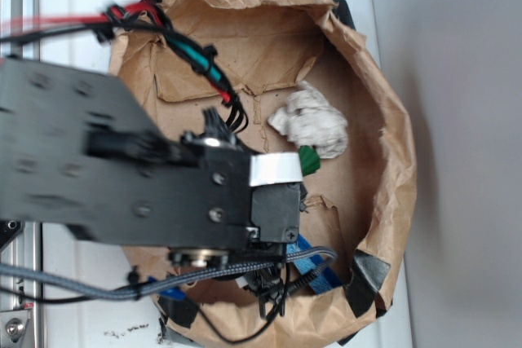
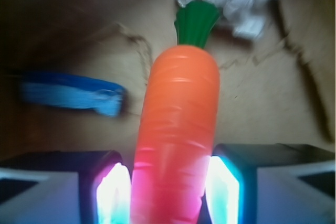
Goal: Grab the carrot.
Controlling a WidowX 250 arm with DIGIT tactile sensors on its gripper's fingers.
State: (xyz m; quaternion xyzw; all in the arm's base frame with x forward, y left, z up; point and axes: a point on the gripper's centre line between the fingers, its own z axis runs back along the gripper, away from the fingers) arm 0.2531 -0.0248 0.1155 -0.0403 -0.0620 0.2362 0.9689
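The carrot (image 2: 178, 119) is glossy orange with a dark green stem and is held lengthwise above brown paper, stem pointing away from me. Its narrow end runs between my gripper (image 2: 168, 192), and the two lit pads (image 2: 113, 195) press against its sides, so the jaws are shut on it. In the exterior view only the green stem of the carrot (image 1: 308, 159) shows, poking out beside the black wrist block of the gripper (image 1: 277, 201). The arm hides the orange body and the fingers there.
Everything sits inside an open brown paper bag with raised crumpled walls (image 1: 391, 120). A crumpled off-white paper ball (image 1: 314, 124) lies just beyond the carrot's stem. A flat blue strip (image 2: 73, 95) lies to the carrot's left. Cables (image 1: 196, 59) run over the bag's rim.
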